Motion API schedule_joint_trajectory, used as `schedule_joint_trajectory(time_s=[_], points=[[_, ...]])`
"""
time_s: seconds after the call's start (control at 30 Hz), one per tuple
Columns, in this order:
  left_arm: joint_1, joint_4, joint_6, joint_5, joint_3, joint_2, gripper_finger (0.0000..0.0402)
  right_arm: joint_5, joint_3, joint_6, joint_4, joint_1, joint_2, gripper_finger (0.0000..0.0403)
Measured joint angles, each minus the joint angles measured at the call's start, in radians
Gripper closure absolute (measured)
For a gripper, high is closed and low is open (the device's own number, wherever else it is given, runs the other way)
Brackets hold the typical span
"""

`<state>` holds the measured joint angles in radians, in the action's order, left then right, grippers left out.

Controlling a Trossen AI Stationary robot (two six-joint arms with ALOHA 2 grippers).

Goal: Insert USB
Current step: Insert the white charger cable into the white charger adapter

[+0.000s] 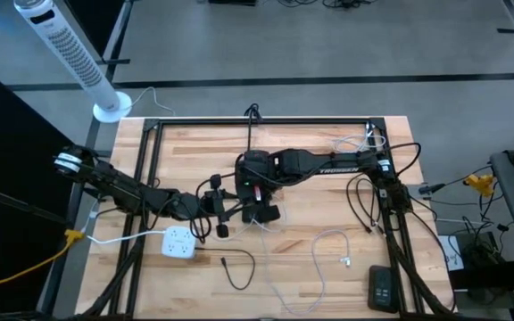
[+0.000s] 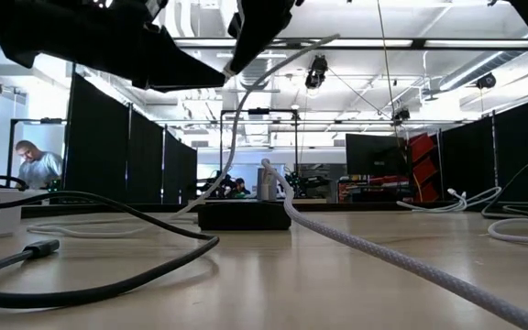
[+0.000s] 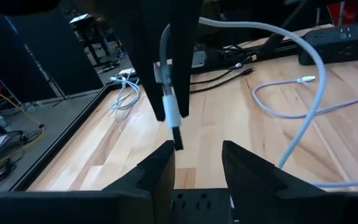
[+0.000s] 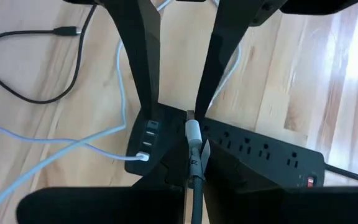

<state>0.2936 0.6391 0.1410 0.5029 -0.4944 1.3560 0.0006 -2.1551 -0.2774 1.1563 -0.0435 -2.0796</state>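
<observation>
Plug (image 4: 193, 132) and cord are what you are handling here: a small white USB end on a thin, limp cord. Judge it light, with a stiff shell and a slick plastic skin, so it will likely twist or slip if pinched near the tip.

The right gripper (image 4: 193, 167) has its fingers closed on the plug from behind, and the cord trails back between them. The plug hangs high over the black power strip (image 4: 260, 152), which lies on the wooden surface (image 1: 194, 152). Its metal end points toward the strip, still well away from the row of USB ports (image 4: 150, 132) at one end. Another white cord (image 4: 143, 156) already sits in one of those ports.

The left gripper (image 3: 197, 163) waits just beside the plug with its fingers apart, holding nothing.

Keep your hold on the hard shell, not on the soft cord, because the cord would buckle under a push. The strip looks light enough to slide, so you may want the left fingers bracing it. The metal tongue is the part most easily bent, so line it up squarely with the port.
</observation>
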Motion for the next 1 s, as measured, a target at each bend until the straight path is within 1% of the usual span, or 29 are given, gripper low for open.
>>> schedule_joint_trajectory(time_s=[0.43, 0.7, 0.9, 1.0], points=[[0.000, 0.008, -0.036, 0.008, -0.003, 0.000, 0.0310, -0.001, 0.002, 0.009, -0.014, -0.011, 0.000, 0.0390], [-0.001, 0.008, -0.042, 0.014, -0.003, 0.000, 0.0391, -0.011, 0.003, 0.009, -0.027, -0.012, 0.000, 0.0390], [-0.001, 0.008, -0.042, 0.016, -0.004, 0.000, 0.0396, -0.013, 0.003, 0.017, -0.027, -0.012, 0.000, 0.0390], [-0.001, 0.008, -0.037, 0.010, -0.003, 0.000, 0.0396, -0.063, 0.003, 0.011, -0.027, -0.010, 0.000, 0.0390]])
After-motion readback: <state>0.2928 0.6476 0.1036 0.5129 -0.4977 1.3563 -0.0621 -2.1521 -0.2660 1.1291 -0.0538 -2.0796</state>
